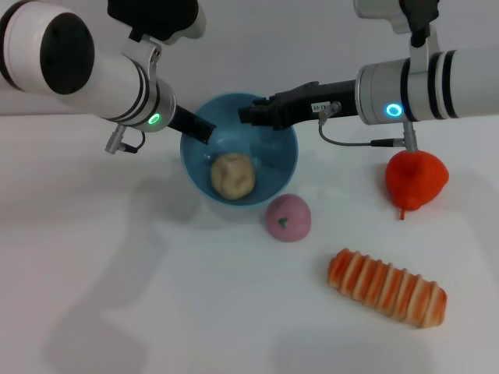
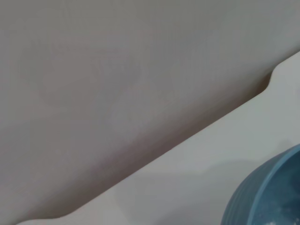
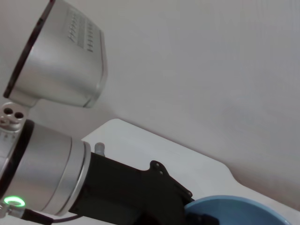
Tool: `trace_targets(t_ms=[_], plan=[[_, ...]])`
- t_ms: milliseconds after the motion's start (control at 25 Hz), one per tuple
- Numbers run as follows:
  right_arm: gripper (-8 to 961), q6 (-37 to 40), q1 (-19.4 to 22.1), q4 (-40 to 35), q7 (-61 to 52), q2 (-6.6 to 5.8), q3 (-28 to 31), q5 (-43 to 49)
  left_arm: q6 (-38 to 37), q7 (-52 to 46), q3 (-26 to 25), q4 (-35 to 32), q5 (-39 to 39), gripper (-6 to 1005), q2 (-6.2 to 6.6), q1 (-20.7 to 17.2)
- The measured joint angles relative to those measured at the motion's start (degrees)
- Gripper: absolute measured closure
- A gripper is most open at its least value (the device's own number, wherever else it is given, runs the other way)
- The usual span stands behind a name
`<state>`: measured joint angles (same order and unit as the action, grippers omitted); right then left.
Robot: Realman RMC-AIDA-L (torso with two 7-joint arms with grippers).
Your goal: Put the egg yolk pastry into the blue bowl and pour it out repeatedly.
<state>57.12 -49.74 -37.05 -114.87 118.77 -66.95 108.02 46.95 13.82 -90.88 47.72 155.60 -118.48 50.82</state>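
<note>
The blue bowl (image 1: 273,156) is held up above the middle back of the white table, tipped so its opening faces me. The egg yolk pastry (image 1: 233,174), a pale beige ball, lies inside against the bowl's near wall. My left gripper (image 1: 201,131) is shut on the bowl's left rim. My right gripper (image 1: 251,114) hovers over the far rim, just above the bowl and apart from the pastry. The left wrist view shows only an edge of the blue bowl (image 2: 267,192). In the right wrist view the left gripper (image 3: 187,206) meets the blue bowl's rim (image 3: 239,211).
A pink ball (image 1: 288,217) with a green speck rests right in front of the bowl. A red pepper-shaped toy (image 1: 415,179) lies under my right arm. The orange-striped bread (image 1: 387,287) lies at the front right.
</note>
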Motion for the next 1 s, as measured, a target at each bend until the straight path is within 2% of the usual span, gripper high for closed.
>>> trace_targets(t_ms=[240, 320, 560, 680, 1000], plan=[[781, -0.61, 2.44, -1.86, 2.36, -0.33, 0.35, 0.29, -0.72, -0.01, 0.44, 0.09, -0.03, 999, 0.06, -0.40], [552, -0.90, 4.83, -4.52, 5.69, -0.37, 0.55, 0.27, -1.41, 0.04, 0.69, 0.06, -0.06, 1000, 0.05, -0.52], [412, -3.04, 14.57, -15.81, 10.20, -0.25, 3.03, -0.32, -2.81, 0.19, 1.21, 0.29, -0.14, 999, 0.00, -1.32], [407, -3.97, 18.54, -17.89, 15.63, -0.01, 5.98, -2.94, -4.41, 0.12, 2.88, 0.46, -0.21, 999, 0.00, -1.64], [404, -5.80, 28.64, -13.04, 45.79, 0.05, 7.92, -26.66, -7.40, 0.02, 4.16, 0.79, -0.31, 1000, 0.00, -2.02]])
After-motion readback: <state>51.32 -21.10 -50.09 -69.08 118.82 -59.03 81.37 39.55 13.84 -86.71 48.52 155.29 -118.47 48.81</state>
